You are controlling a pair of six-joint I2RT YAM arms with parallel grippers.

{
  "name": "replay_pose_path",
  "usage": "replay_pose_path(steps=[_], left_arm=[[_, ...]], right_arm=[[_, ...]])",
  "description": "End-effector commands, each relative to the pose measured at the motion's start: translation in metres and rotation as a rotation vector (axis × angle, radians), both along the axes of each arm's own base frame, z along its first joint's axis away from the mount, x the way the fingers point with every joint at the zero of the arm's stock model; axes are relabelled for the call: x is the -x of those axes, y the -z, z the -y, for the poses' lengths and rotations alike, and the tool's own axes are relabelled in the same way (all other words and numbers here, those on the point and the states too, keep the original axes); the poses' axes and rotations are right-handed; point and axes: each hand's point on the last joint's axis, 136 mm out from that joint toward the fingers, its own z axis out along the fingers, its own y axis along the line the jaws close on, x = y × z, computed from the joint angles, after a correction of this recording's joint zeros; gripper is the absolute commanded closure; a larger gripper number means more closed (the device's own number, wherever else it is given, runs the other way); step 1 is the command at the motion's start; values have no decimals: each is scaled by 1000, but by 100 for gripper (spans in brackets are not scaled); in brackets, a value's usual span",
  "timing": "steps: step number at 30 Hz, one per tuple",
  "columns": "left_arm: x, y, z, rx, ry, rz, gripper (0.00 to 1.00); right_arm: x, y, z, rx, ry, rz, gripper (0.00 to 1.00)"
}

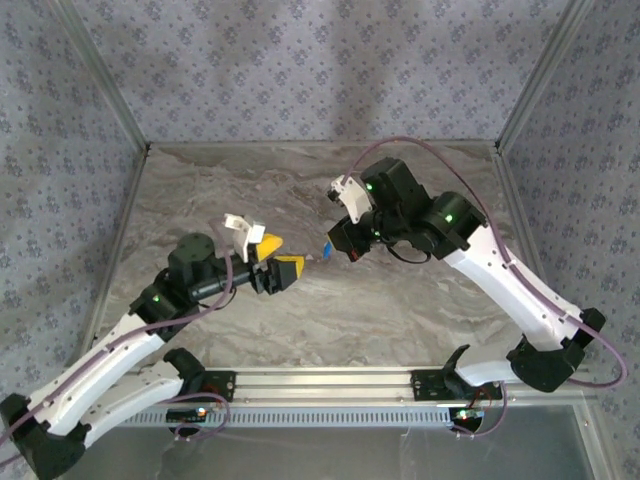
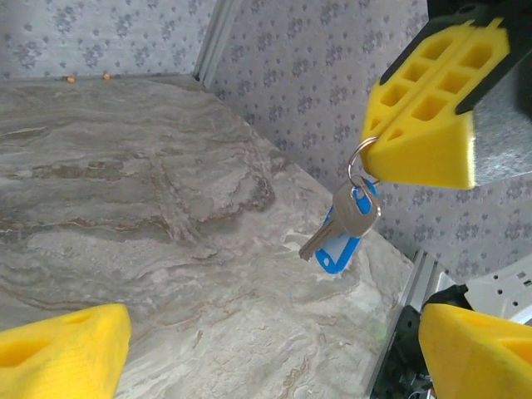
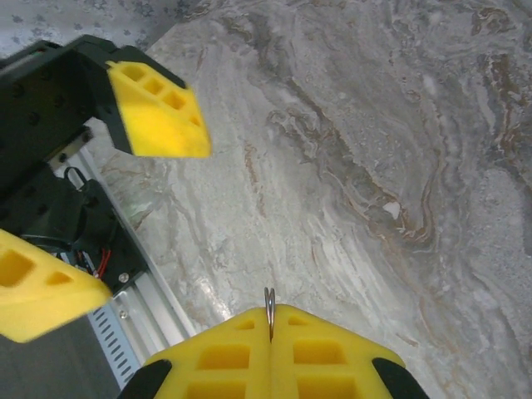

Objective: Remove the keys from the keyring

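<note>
right end effector (image 3: 270, 320) pinching keyring (image 2: 359, 156) | left end effector (image 1: 282, 256) spread, just left | keys (image 2: 345, 219) dangling: likely light, stiff, slick, prone to swivel | best hold: flat faces below ring

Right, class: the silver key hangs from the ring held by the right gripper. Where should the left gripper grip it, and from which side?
Probably the blade of the silver key, from below. It hangs free, slanting down off the keyring, while its head sits close under the shut right gripper. The open left gripper should avoid the blue tag alongside.
</note>
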Motion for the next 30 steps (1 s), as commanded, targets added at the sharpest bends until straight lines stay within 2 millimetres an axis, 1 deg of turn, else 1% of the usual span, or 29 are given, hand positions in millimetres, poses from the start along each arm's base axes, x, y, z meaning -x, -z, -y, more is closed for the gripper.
replay_pose_path(steps=[1, 3, 5, 9, 11, 14, 15, 17, 18, 20, 24, 27, 30], left_arm=[[0, -24, 9, 7, 8, 116, 14], [-1, -26, 14, 2, -2, 126, 17], [-1, -28, 18, 0, -13, 136, 22], [1, -31, 23, -7, -24, 155, 36], [6, -32, 26, 9, -7, 150, 40], [18, -32, 34, 45, 35, 149, 39], [21, -31, 38, 56, 49, 146, 38], [24, -26, 43, 61, 63, 136, 32], [24, -23, 44, 63, 58, 128, 27], [21, -16, 46, 61, 48, 119, 23], [16, 4, 48, 31, 12, 153, 22], [17, 17, 49, 12, -9, 219, 21], [20, 25, 51, -19, -25, 305, 22]], right_arm=[[13, -8, 1, -42, -9, -27, 98], [14, -11, 1, -51, -4, -34, 98], [16, -14, 0, -64, 1, -42, 97], [15, -19, 0, -77, 38, -47, 97], [11, -20, 3, -75, 83, -63, 96], [3, -22, 6, -85, 156, -90, 96], [1, -23, 6, -91, 179, -101, 96], [-4, -23, 8, -94, 229, -122, 95], [-6, -22, 8, -95, 247, -133, 95], [-10, -20, 10, -96, 292, -147, 96], [-19, -5, 16, -86, 398, -195, 97], [-20, 5, 14, -83, 428, -233, 97], [-22, 8, 13, -93, 442, -237, 97]])
